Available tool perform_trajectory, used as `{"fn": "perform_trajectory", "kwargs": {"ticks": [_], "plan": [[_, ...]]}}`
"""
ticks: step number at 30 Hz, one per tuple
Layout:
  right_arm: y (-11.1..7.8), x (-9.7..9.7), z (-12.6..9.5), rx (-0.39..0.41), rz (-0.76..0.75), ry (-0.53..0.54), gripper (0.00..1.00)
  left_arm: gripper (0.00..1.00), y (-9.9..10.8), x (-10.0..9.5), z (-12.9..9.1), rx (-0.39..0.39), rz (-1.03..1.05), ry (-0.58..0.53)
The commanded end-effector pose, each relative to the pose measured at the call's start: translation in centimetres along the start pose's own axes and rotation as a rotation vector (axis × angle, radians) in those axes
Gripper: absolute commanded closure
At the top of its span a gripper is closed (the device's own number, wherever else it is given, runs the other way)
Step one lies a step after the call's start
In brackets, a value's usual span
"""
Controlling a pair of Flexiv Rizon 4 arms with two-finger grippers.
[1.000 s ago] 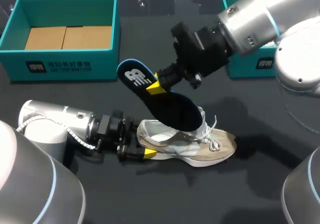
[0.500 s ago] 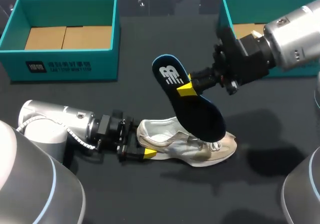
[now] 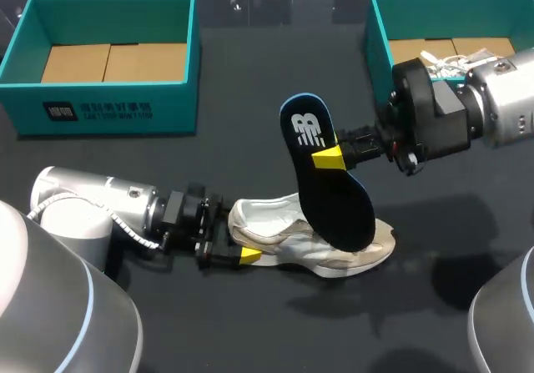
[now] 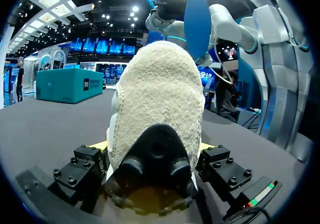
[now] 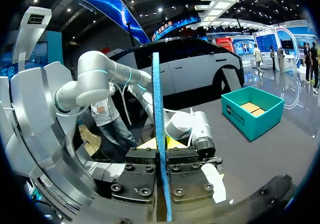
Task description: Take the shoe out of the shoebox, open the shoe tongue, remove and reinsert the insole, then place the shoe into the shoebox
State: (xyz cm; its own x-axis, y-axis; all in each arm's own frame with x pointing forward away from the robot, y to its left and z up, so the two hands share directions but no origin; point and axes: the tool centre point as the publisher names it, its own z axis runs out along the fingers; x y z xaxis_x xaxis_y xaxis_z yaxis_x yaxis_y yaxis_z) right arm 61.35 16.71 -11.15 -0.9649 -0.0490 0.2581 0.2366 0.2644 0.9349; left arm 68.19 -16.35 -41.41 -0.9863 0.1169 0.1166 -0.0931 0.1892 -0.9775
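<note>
- Closest in, the left gripper has its fingers clamped on the heel of the white and beige sneaker, one on each side. The left wrist view confirms it, with the heel wedged right between them.
- The sneaker lies on its sole on the dark worktop, toe pointing to the right and well clear of either box. Step one, getting it out, looks done.
- Its mouth gapes pale and hollow. I'd call the tongue pulled open, though the insole covers that part.
- Just above the toe end hangs the dark foam insole with a blue rim and white logo, tilted and nearly upright. It is entirely out of the sneaker, so removal is done too.
- The right gripper pinches it tight, fingers closed on the thin blue edge from both sides.
- What's left, by my reckoning, is to slide the insole back in, then box the sneaker.
- At the far edge wait two teal cardboard boxes. The left one shows only its brown floor, while the right one holds something white, half hidden behind the arm.
</note>
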Motion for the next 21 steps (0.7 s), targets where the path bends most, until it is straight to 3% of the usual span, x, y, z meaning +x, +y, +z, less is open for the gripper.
{"fn": "perform_trajectory", "kwargs": {"ticks": [1,10,21], "plan": [[-0.3,1.0,-0.4,-0.034,0.001,-0.012,1.0,1.0,0.3,0.1,-0.1,0.001,0.0,-0.003],[-0.4,1.4,-1.0,-0.122,-0.024,-0.019,1.0,1.0,0.3,0.1,-0.1,0.001,0.0,-0.003],[0.4,1.8,-1.7,-0.132,0.009,-0.062,1.0,1.0,0.3,0.1,-0.1,0.001,0.0,-0.003]]}}
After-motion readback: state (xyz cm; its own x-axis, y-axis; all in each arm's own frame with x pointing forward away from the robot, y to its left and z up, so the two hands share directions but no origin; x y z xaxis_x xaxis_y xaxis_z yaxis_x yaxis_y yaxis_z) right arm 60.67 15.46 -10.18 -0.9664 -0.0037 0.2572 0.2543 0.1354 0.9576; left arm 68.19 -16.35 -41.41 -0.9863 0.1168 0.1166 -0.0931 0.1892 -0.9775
